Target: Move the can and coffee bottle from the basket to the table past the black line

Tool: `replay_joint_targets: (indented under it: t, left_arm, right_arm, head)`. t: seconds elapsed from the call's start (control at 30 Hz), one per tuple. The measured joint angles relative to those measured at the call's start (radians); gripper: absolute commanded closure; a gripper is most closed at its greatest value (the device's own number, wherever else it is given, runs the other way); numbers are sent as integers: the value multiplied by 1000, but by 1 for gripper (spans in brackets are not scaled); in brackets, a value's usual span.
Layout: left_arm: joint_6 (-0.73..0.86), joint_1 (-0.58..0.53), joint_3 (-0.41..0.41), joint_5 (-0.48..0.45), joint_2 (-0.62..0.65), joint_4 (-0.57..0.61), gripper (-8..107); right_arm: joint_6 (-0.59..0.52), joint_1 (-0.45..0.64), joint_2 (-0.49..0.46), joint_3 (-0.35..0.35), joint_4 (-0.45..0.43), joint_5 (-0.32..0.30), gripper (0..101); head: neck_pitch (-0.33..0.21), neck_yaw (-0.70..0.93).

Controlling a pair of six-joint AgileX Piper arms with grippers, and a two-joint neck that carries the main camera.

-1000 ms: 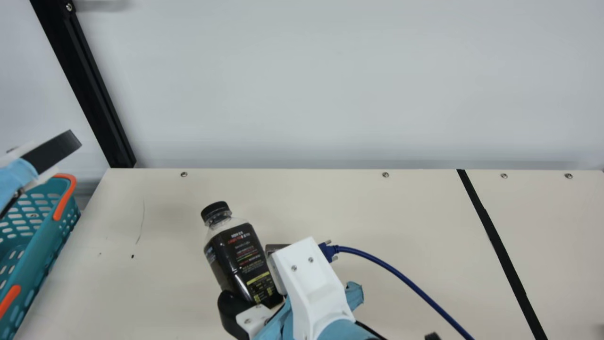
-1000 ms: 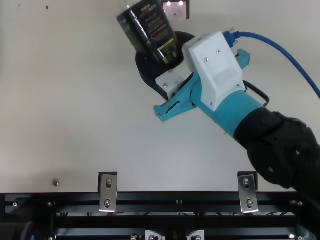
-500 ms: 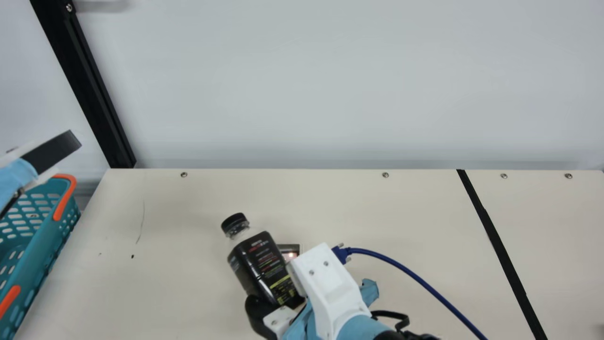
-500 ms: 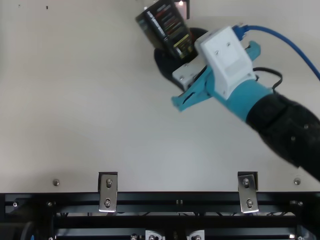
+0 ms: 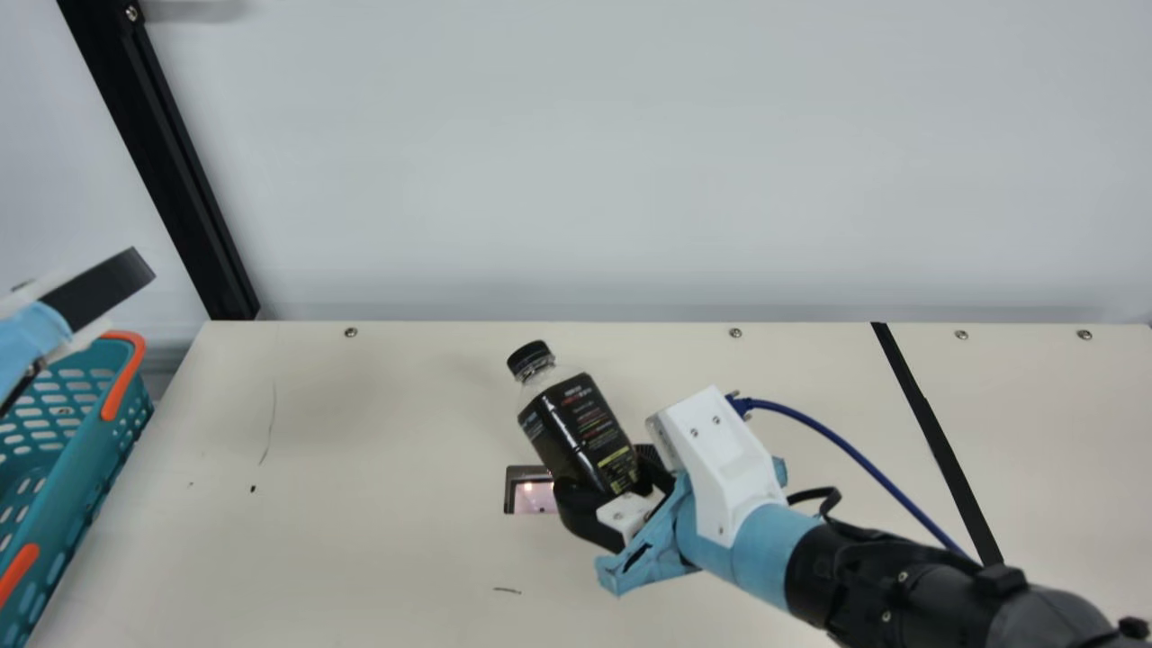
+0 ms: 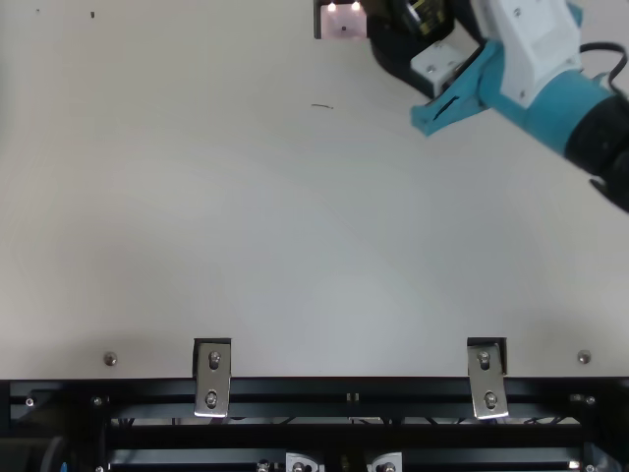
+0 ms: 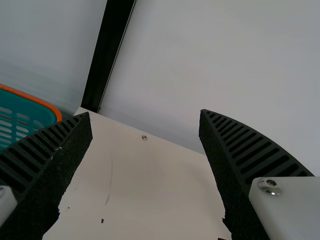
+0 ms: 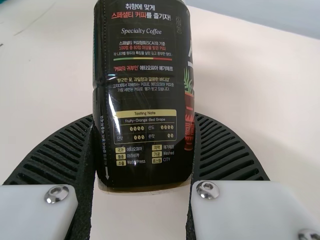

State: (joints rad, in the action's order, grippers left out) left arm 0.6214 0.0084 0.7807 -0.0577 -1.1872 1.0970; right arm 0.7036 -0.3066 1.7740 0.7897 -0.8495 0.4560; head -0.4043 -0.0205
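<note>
Comparatively, against the frame half a second earlier, the right arm (image 5: 765, 549) has shifted toward the robot's right and farther out over the table (image 5: 360, 549), carrying the coffee bottle (image 5: 580, 432) with it. A dark-framed plate (image 5: 531, 497), then partly covered, now lies more exposed just left of the right gripper (image 5: 605, 472); a short dark mark (image 5: 507, 590), then hidden, shows nearer the robot than that gripper. The left gripper (image 5: 99, 288) is unchanged, its fingers spread wide with nothing between them.

The bottle is clasped between the right gripper's two fingers. Its long axis is tilted: the base sits between the fingers, and the black cap (image 5: 531, 358) points past the fingertips, outward and toward the robot's left.

Relative to the right gripper, the basket (image 5: 81, 468) stands well apart at left, the black line (image 5: 936, 432) well apart at right.
</note>
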Motion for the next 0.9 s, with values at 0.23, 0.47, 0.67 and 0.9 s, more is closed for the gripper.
replay_joint_targets:
  t: [0.23,0.47,0.67,0.9]
  left_arm:
    - [0,0,0,0,0,0,9]
    - [0,0,0,0,0,0,9]
    - [0,0,0,0,0,0,9]
    - [0,0,0,0,0,0,9]
  right_arm:
    - [111,38,0,35,-176,7,101]
    - [187,39,-8,59,-265,1,101]
    - [231,14,-7,83,-297,-6,101]
    - [270,-27,10,122,-330,-36,101]
  head:
    - [5,0]
    - [0,0]
    - [0,0]
    - [5,0]
